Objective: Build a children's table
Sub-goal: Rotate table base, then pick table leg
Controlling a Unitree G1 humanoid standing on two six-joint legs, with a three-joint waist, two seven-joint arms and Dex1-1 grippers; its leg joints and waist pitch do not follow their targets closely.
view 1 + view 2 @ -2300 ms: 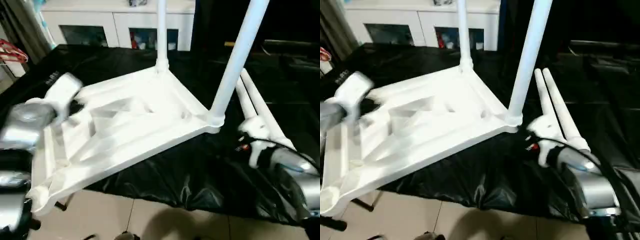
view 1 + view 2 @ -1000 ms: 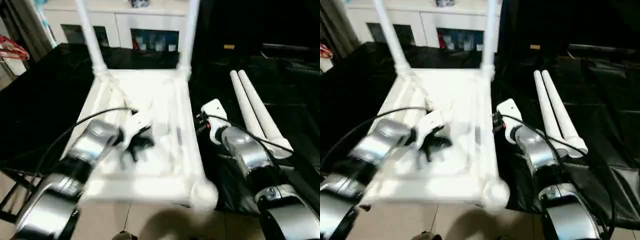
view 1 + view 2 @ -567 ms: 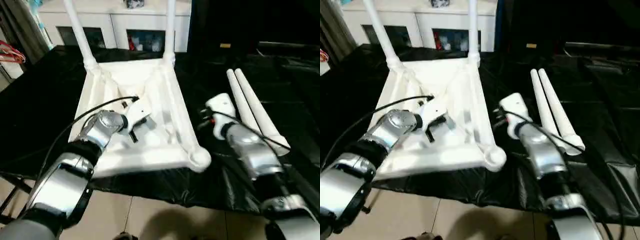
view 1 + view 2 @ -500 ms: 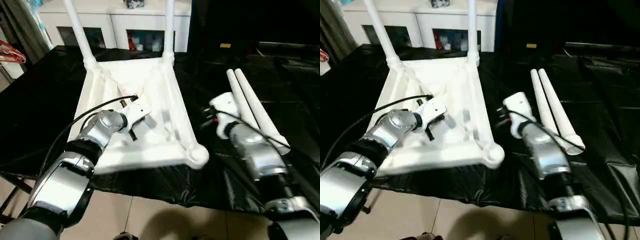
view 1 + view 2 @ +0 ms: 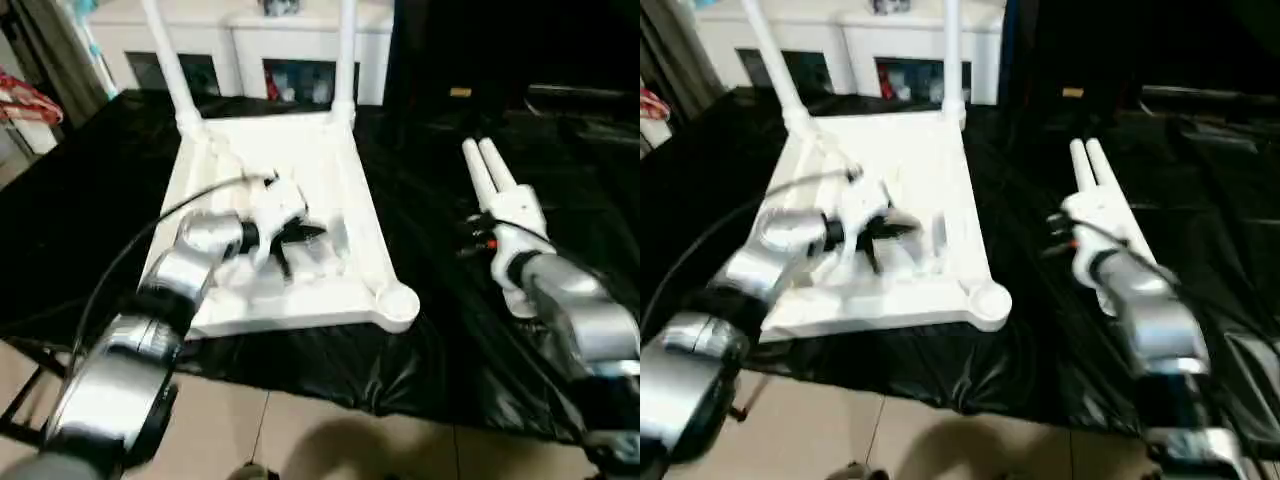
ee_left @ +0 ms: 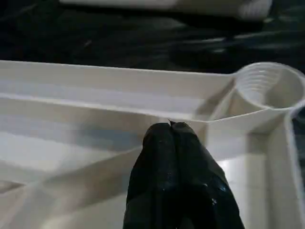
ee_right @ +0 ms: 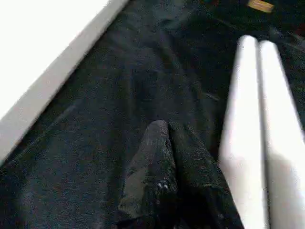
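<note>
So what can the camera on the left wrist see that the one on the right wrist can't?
The left wrist view alone shows the ribbed underside of the upturned table top, with an empty round corner socket beyond the shut left claw. The right wrist view alone shows the shut right claw over the black cloth, beside two loose legs lying side by side, and just a plain white edge of the table top. Both share a pair of closed black fingers, white table plastic and dark cloth behind.

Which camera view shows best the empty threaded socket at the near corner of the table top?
The left wrist view: the empty socket is close, with its inner thread rings visible, beyond the shut left gripper. Both eye views show it as a small round corner of the table top.
</note>
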